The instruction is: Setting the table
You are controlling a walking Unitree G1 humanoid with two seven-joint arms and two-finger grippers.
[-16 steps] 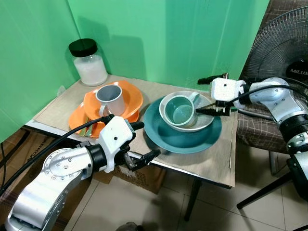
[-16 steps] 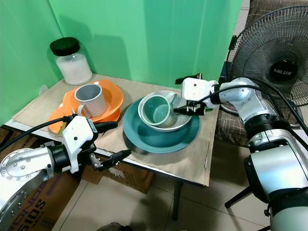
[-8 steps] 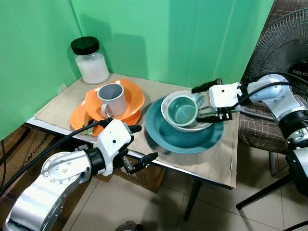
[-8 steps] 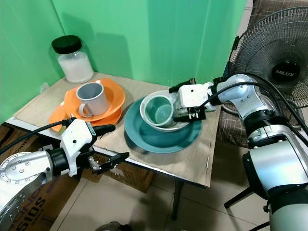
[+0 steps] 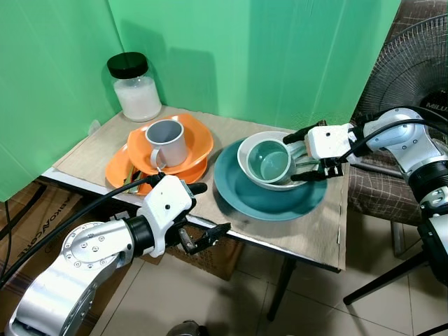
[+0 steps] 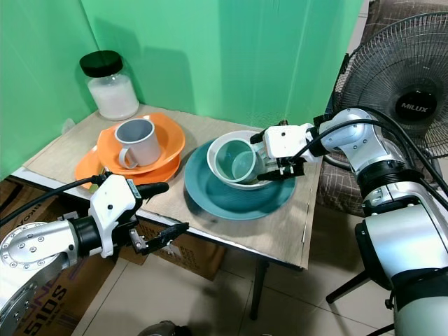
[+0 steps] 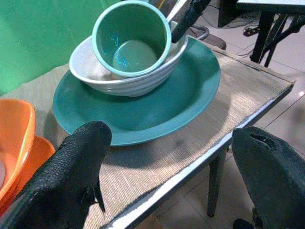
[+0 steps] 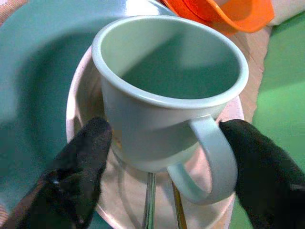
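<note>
The right gripper (image 8: 157,191) is spread wide around the pale green mug (image 8: 167,90) in the white bowl (image 6: 241,183) — handle nearest, seemingly untouched — the nearer arm, while the left gripper (image 5: 204,215) hangs open off the table edge.

Green wall (image 5: 245,56), tiled floor (image 5: 231,301), fan (image 6: 409,66), maybe cardboard box (image 6: 185,253).

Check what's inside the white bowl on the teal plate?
The white bowl holds a pale green mug, tilted, its handle toward the right hand. Two thin metal utensil handles lie under the mug; their working ends are covered, so I cannot tell the type.
</note>
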